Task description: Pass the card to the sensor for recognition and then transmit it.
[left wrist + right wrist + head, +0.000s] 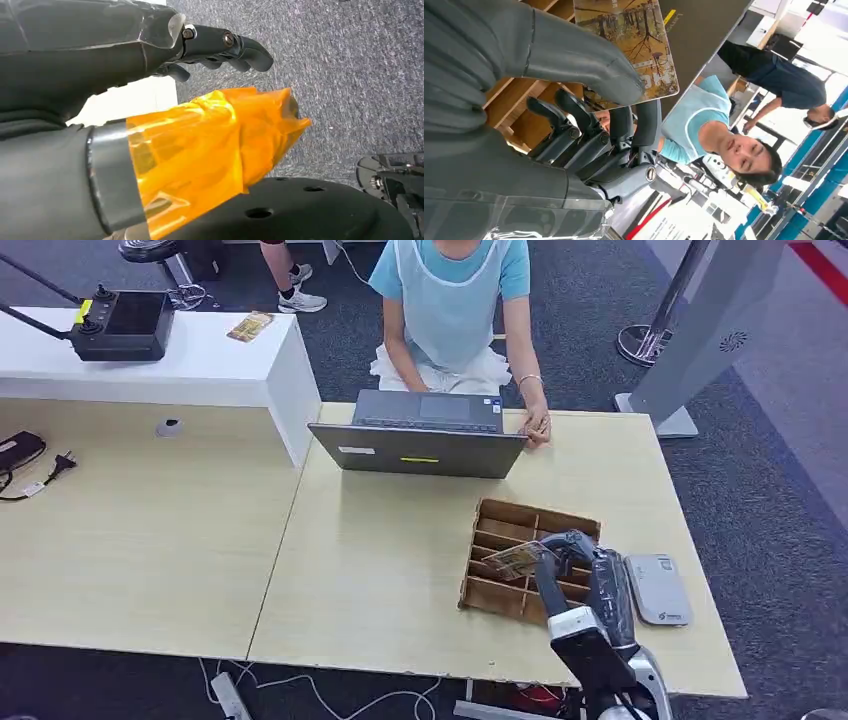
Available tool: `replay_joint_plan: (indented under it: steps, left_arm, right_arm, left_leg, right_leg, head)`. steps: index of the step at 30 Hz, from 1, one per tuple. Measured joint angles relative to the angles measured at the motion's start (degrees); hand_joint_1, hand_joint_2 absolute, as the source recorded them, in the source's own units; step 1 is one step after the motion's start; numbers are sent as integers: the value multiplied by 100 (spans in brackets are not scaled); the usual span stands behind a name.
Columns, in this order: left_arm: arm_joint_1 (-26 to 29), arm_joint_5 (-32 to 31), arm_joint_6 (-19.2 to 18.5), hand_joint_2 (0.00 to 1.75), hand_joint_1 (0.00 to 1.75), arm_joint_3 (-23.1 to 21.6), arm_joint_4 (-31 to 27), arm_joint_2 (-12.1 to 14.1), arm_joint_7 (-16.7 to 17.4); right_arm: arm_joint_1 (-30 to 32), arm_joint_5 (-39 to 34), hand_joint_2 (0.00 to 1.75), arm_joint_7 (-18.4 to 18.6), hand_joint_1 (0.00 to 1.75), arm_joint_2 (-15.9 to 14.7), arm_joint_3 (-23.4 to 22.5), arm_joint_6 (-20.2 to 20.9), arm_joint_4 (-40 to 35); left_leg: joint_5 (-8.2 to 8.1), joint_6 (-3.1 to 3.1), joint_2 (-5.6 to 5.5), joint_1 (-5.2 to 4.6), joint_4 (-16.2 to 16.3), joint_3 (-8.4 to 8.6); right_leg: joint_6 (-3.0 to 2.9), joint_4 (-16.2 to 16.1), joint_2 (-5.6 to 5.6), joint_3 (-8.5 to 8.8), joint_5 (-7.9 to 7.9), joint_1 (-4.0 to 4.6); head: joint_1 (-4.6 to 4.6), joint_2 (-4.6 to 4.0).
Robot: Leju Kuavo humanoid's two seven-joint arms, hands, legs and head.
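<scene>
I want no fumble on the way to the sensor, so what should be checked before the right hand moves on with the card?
1. Card held by the right hand: ok, pinched between thumb and fingers.
2. Card lifted out of the wooden box: ok, it sits above the dividers.
3. Sensor free: ok, nothing on the grey pad beside the box.
4. Person's hand out of the way: ok, it rests by the laptop.
5. Left hand idle: ok, hanging over the floor, holding nothing.
6. Grip firmness: cannot tell.

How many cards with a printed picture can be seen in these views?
2. One card is held by the right hand above the wooden organizer; another card lies on the white counter. The organizer's slots may hide more.
</scene>
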Motion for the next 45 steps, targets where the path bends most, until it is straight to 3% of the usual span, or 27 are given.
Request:
replay_joint_plan:
  steps: [17, 23, 32, 45]
  left_arm:
    - [-1, -22, 0, 0, 0, 0, 0, 2, -15]
    - [-4, -77, -18, 0, 0, 0, 0, 15, -50]
    - [-29, -149, -59, 0, 0, 0, 0, 26, -96]
    - [-29, -190, -66, 0, 0, 0, 0, 39, -96]
  right_arm:
    - [-118, 100, 175, -107, 175, 0, 0, -15, -9]
    - [-690, 586, 175, -13, 175, 0, 28, -138, -13]
    - [-2152, 1032, 175, 400, 175, -15, 171, -39, 79]
    - [-2578, 1071, 175, 488, 175, -26, 328, -35, 151]
  left_leg:
    - [0, 0, 0, 0, 0, -1]
    - [2, -1, 1, 0, 0, 0]
    - [8, 4, 1, 0, 2, 4]
    - [7, 5, 3, 0, 2, -3]
  right_leg:
    - [0, 0, 1, 0, 0, 0]
    - [2, 0, 2, 1, 3, 0]
    - [3, 1, 3, 3, 7, 0]
    - [4, 0, 6, 0, 5, 0]
  head:
    - [0, 0]
    - [-2, 0]
    - [0, 0]
    - [0, 0]
